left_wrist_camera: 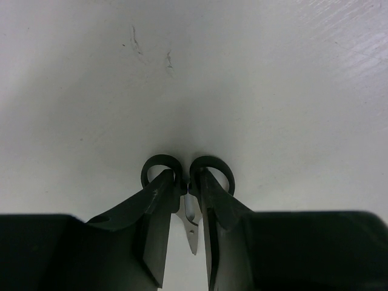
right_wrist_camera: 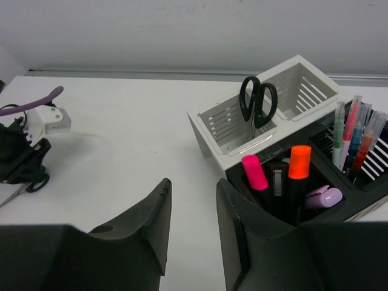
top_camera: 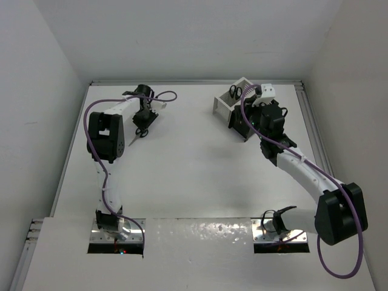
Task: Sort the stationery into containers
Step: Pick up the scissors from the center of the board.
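My left gripper (left_wrist_camera: 187, 182) is part open around small black-handled scissors (left_wrist_camera: 191, 223), about to grip them just below the handle loops, blades pointing back toward the wrist. In the top view the left gripper (top_camera: 143, 119) is about to grip these scissors (top_camera: 139, 132) at the far left of the table. My right gripper (right_wrist_camera: 193, 188) is open and empty, above the black box (right_wrist_camera: 364, 189). That box holds pink (right_wrist_camera: 254, 170), orange (right_wrist_camera: 299, 162) and purple (right_wrist_camera: 324, 197) highlighters and several thin pens (right_wrist_camera: 354, 136). The joined white box (right_wrist_camera: 212, 130) holds a second pair of scissors (right_wrist_camera: 257, 100), standing handles up.
The containers stand at the back of the table, just right of centre, the white box (top_camera: 225, 103) showing in the top view and the black one mostly hidden under my right arm (top_camera: 285, 154). White walls enclose the table on the left, back and right.
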Controlling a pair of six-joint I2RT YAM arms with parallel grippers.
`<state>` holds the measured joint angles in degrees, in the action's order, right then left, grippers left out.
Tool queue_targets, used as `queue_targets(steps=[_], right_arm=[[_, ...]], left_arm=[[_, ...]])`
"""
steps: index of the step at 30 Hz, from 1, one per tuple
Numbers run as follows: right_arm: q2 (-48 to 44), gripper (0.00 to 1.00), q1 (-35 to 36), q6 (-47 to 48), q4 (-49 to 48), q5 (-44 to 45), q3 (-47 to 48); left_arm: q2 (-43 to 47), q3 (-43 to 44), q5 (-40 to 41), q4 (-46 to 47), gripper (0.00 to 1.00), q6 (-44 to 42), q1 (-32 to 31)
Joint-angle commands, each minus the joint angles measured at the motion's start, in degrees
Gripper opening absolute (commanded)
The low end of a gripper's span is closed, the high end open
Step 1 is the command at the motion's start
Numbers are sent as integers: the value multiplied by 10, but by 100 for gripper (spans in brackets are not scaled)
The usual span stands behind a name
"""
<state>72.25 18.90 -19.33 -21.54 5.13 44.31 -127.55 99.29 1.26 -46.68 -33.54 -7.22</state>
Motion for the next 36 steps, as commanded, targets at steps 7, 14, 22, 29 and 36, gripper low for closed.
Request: queue_targets(steps=[7,14,22,29,36], right_arm=[[-27,36,4,15,-15,19,-5],[-32,37,4,13,-18,18,-5],[-45,38,3,18,-23,28,-13],[-54,38,4,25,-16,32,-14],[-59,38,3,29,-11,33,-13]], left_arm=[[-24,12,-15,-66,30,43,14],[-45,5,22,-68,38,64,13],[-43,-10,-24,-27,5,54,13],[-45,-18,-39,-9,2,37,13],[6,-33,-66,10,0,37,14]])
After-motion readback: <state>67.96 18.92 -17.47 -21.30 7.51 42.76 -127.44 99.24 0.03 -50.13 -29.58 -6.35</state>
